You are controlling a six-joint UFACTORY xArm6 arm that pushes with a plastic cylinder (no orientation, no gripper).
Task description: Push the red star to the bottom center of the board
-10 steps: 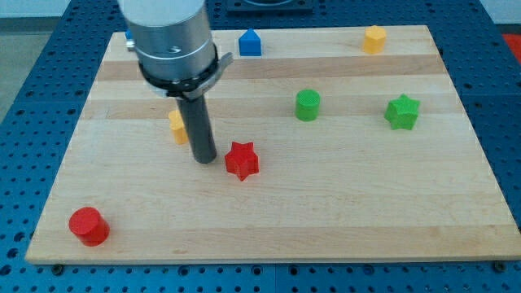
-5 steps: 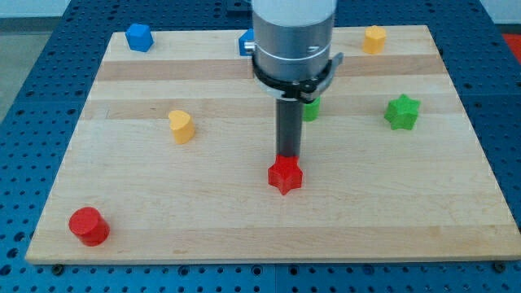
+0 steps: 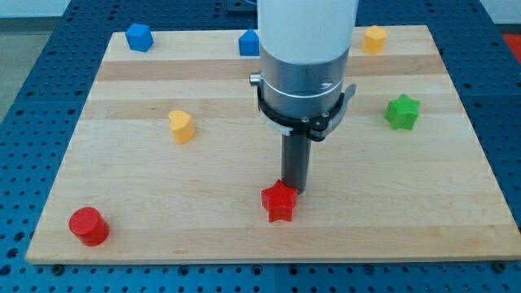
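**Red star nearly home, push under way**

Blue pegboard surrounds the pale wooden bench [image 3: 456, 203], and you are deep in the pushing step. Your tool is a plain rod with nothing to open or close; its tip [image 3: 293, 191] sits against the upper right edge of the red star [image 3: 278, 202], on the side toward the view's top. The star lies near the bench's bottom edge, about midway across or a shade to the right of that.

By my reading, little remains. A short shove toward the view's bottom should finish it, kept gentle so the star does not slide off the edge. Because contact is slightly off-centre, the star may drift left or spin; press through its middle.

The red cylinder [image 3: 88, 225] at the bottom left is well apart.
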